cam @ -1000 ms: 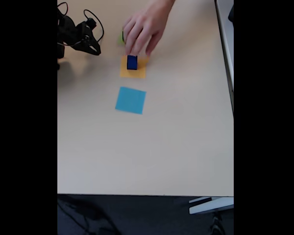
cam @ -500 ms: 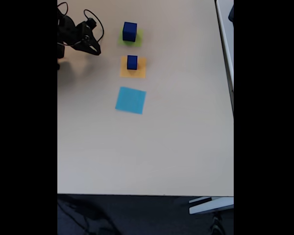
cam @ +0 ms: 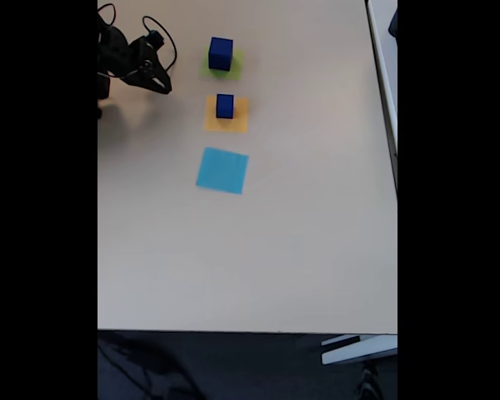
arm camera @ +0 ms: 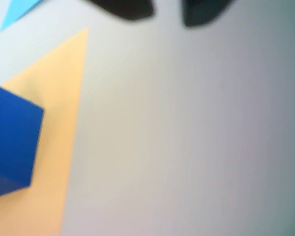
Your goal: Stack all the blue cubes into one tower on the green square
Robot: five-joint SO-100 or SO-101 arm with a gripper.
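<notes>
In the fixed view a larger blue cube (cam: 220, 52) sits on the green square (cam: 235, 67) at the far end of the table. A smaller blue cube (cam: 224, 106) rests on the orange square (cam: 233, 124) just in front of it. My gripper (cam: 156, 80) hovers to the left of both cubes, apart from them. The wrist view shows a blue cube (arm camera: 10, 140) on the orange square (arm camera: 64, 128) at the left edge. My gripper (arm camera: 167, 10) shows there as two dark fingertips (arm camera: 124, 7) with a gap, open and holding nothing.
A flat light-blue square (cam: 222, 170) lies nearer the front, and its corner (arm camera: 17, 10) shows in the wrist view. The beige table (cam: 300, 250) stretches bare toward the front and right. Black cables (cam: 160, 33) loop behind the arm.
A person's hand that covered the green square a second ago has withdrawn, leaving the larger blue cube on it. The arm has not moved.
</notes>
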